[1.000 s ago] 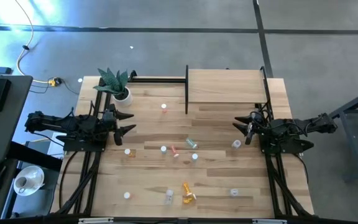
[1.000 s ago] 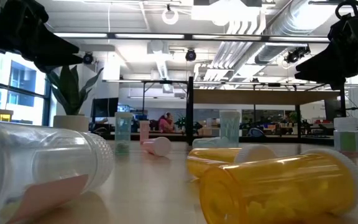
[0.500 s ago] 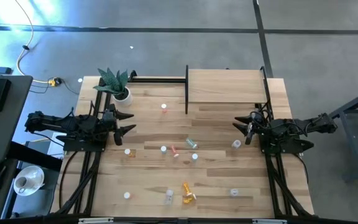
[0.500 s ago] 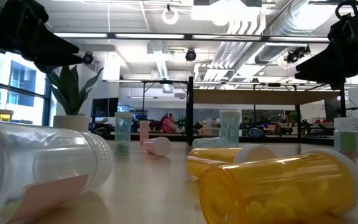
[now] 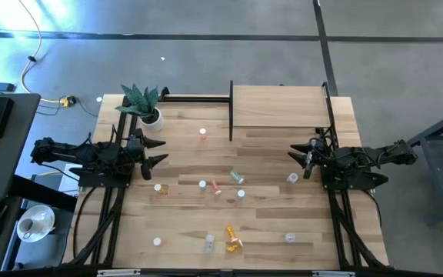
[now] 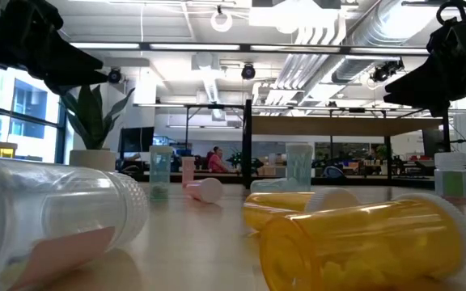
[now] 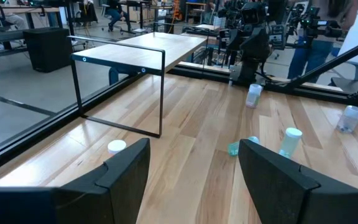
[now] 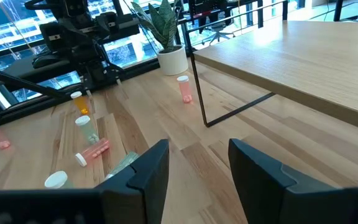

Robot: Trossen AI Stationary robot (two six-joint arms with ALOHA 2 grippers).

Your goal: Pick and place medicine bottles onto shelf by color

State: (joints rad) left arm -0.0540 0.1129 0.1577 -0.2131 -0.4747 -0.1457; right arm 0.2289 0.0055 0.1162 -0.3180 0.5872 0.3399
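From above, my left claw (image 5: 158,151) and right claw (image 5: 294,156) wait at opposite edges of the desk (image 5: 183,223), both empty, leaving the scattered medicine bottles (image 5: 202,185) in reach between them. The shelf (image 5: 279,106) at the far edge carries nothing yet.

At desk height, orange bottles (image 6: 362,246) lie on their sides close to the lens.

My left wrist camera shows fingers (image 7: 126,165) spread wide toward the shelf.

My right wrist camera shows fingers (image 8: 151,168) parted, a pink bottle (image 8: 94,151) lying ahead.
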